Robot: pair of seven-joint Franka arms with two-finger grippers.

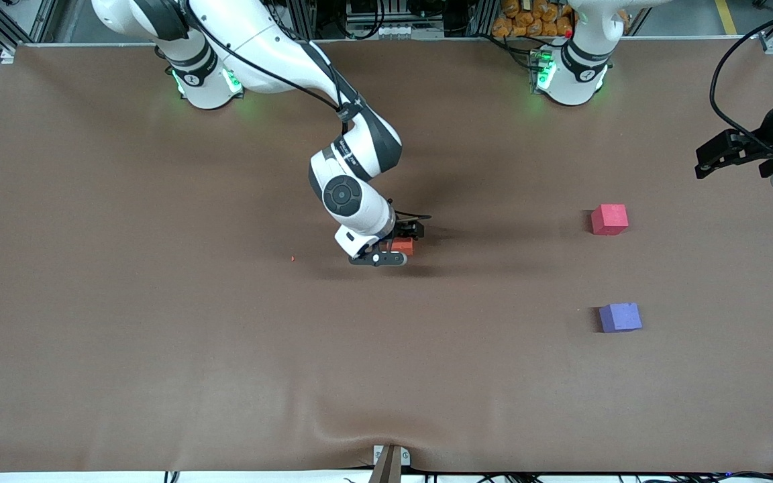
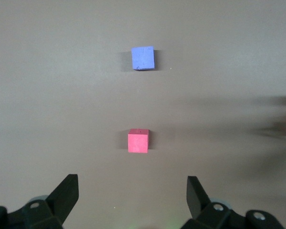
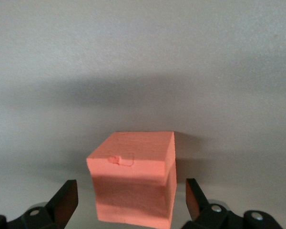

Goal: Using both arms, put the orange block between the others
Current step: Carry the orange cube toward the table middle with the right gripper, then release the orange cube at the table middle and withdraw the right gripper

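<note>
The orange block (image 1: 404, 247) (image 3: 133, 181) rests on the brown table near its middle. My right gripper (image 1: 400, 245) (image 3: 132, 195) is low around it and open, with a gap between each finger and the block's sides. The others lie toward the left arm's end: a pinkish-red cube (image 1: 609, 219) (image 2: 138, 141) and a purple-blue cube (image 1: 620, 317) (image 2: 143, 58) nearer the front camera, a wide gap between them. My left gripper (image 1: 705, 161) (image 2: 132, 191) waits in the air at that end of the table, open and holding nothing.
A tiny red speck (image 1: 292, 258) lies on the brown table cover (image 1: 158, 335) toward the right arm's end. A clamp (image 1: 390, 461) sits at the table's front edge. Orange items (image 1: 534, 20) are piled past the back edge by the left arm's base.
</note>
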